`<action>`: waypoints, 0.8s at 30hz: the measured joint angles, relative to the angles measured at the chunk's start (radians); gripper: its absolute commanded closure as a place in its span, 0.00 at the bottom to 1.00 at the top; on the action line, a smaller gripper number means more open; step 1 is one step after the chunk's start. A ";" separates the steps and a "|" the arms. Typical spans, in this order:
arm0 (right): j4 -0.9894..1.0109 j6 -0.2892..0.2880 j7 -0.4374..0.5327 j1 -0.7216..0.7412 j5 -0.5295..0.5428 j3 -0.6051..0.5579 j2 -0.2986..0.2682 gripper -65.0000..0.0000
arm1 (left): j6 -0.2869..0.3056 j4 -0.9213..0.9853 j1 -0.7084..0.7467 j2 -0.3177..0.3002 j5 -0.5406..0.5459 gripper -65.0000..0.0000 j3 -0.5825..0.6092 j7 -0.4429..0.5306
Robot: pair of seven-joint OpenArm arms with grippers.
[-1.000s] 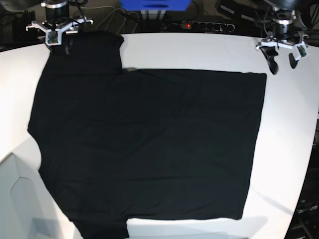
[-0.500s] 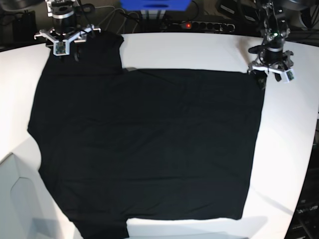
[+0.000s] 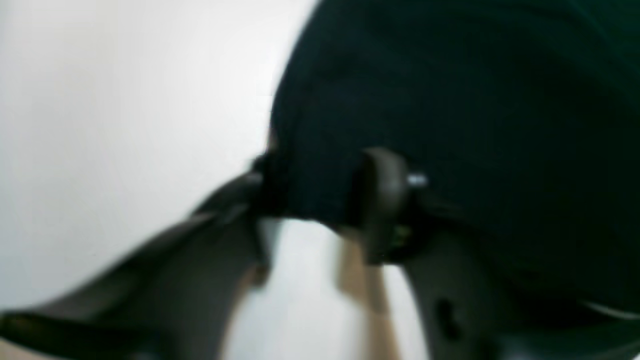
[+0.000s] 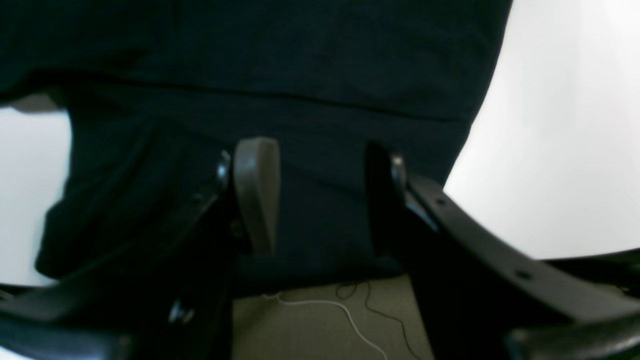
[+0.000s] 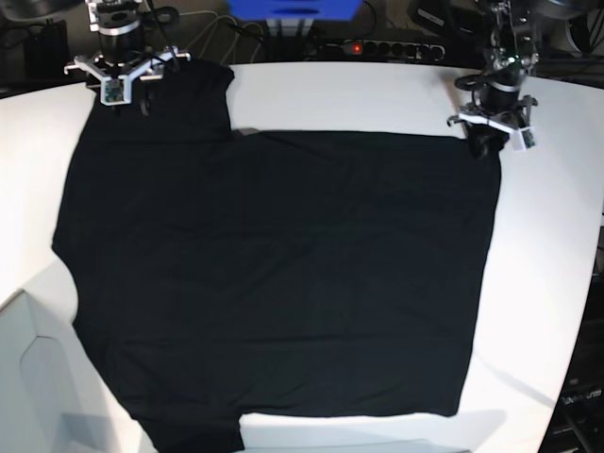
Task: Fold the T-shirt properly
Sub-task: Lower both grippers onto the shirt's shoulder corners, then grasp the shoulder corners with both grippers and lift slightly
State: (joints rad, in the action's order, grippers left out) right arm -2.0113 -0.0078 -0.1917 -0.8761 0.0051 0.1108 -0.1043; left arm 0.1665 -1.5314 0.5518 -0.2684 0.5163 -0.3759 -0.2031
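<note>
1. The left claw (image 5: pixel 488 142) has come in onto the T-shirt's (image 5: pixel 283 283) far hem corner, closing on the cloth.
2. The right claw (image 5: pixel 125 94) straddles the sleeve, jaws apart.
3. The shirt lies flat on the counter (image 5: pixel 359 94); next, close right and lift together.

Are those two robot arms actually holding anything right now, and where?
The left gripper is closing on the T-shirt at its hem corner, not yet holding it. The right gripper straddles the sleeve, fingers apart, not gripping.

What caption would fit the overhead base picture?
Two robot arms reach for the far corners of a black T-shirt spread flat on a white table.
</note>
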 measured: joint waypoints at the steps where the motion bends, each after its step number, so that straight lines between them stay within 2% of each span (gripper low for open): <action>1: 0.000 0.000 0.000 -0.001 0.000 0.000 0.000 0.56 | 0.005 0.000 0.000 0.000 0.001 0.86 0.000 -0.002; 3: 0.000 0.000 0.000 -0.003 0.000 0.000 0.000 0.56 | 0.011 0.000 -0.001 0.001 0.001 1.00 0.002 -0.007; 7: 0.000 0.000 -0.002 -0.004 0.000 0.000 -0.001 0.56 | 0.018 -0.003 0.011 0.003 0.002 1.00 -0.001 -0.004; 11: 0.000 0.000 -0.003 -0.003 0.000 0.000 -0.001 0.56 | 0.025 -0.009 0.036 0.008 0.011 1.00 -0.056 -0.018; 20: 0.000 -0.002 -0.003 0.002 0.000 0.106 0.000 0.55 | 0.026 -0.008 0.046 0.024 0.009 1.00 -0.138 -0.040; 22: 0.000 -0.002 -0.003 0.002 0.000 0.122 -0.001 0.53 | 0.026 -0.018 0.047 0.034 0.008 1.00 -0.148 -0.047; 24: 0.002 -0.003 -0.003 0.002 0.000 0.124 -0.001 0.46 | 0.026 -0.032 0.053 0.037 0.008 1.00 -0.151 -0.046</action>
State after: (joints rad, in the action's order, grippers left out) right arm -2.0098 -0.0105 -0.1951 -0.8742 0.0051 0.2348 -0.1051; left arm 0.1921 -1.5635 0.6044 -0.2314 0.5243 -0.5270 -0.2493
